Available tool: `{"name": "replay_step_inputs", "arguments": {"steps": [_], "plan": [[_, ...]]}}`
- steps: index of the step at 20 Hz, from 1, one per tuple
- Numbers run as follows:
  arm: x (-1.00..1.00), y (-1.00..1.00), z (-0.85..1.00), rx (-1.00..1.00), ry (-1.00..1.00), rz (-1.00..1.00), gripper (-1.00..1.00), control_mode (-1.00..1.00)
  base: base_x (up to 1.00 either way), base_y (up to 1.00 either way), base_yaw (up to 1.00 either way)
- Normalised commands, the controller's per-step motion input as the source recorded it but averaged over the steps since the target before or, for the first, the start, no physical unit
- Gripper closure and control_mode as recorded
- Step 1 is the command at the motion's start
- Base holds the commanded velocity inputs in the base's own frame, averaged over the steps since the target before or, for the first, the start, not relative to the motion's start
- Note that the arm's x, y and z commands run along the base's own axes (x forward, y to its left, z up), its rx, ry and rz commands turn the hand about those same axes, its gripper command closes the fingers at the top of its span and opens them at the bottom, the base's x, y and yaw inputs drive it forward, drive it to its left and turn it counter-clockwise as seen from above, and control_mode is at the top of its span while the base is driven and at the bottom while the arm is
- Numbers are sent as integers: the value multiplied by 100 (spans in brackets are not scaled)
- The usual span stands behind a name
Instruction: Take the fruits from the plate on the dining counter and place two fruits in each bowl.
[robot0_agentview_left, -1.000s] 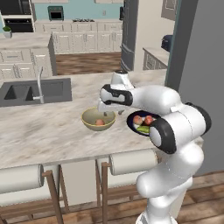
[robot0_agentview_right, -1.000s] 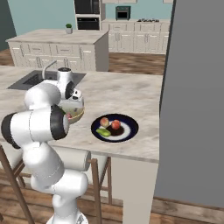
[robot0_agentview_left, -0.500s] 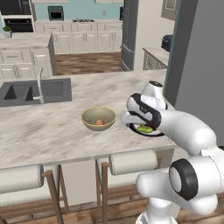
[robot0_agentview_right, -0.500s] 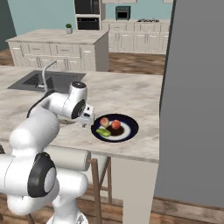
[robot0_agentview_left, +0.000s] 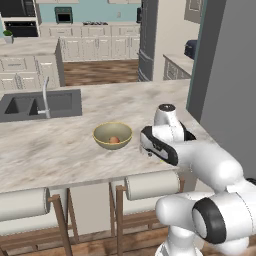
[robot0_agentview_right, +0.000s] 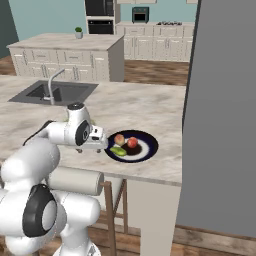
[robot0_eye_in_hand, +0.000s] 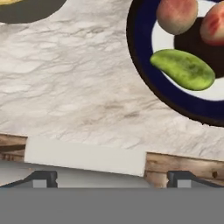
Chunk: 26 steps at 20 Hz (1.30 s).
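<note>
While the arm leans over the desk (robot0_agentview_left: 65, 150) in the left base view, the tan-yellow bowl (robot0_agentview_left: 113, 135) sits mid-desk with one reddish fruit (robot0_agentview_left: 114, 140) inside. Sink (robot0_agentview_left: 35, 104) and faucet (robot0_agentview_left: 46, 98) sit at the far left; white cabinets and wood floor behind.

Right base view: tool (robot0_agentview_right: 98, 141) hangs just left of the navy plate (robot0_agentview_right: 145, 155), empty. Plate sits near the desk's front edge, holding two reddish fruits (robot0_agentview_right: 126, 141) and a green oblong one (robot0_agentview_right: 118, 150). Grey wall panel at right, stool under the edge.

Hand view: tool tips spread wide at the bottom, nothing between them. Plate upper right with the green fruit and two reddish ones on it; bowl's edge at the top left corner. Marbled desk between them.
</note>
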Motion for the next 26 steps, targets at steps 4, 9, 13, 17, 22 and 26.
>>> {"name": "replay_step_inputs", "arguments": {"steps": [4,9,13,17,22,26], "plan": [[98,-23,1,-9,17,6,-100,-100,0,0,0],[50,-60,0,1,9,7,-100,-100,0,0,0],[5,-64,-26,1,2,0,-100,-100,0,0,0],[13,-29,-56,0,1,0,-100,-100,0,0,0],[35,-7,-33,0,1,8,-100,-100,0,0,0],[31,-18,0,0,6,23,-100,-100,0,0,0]]}}
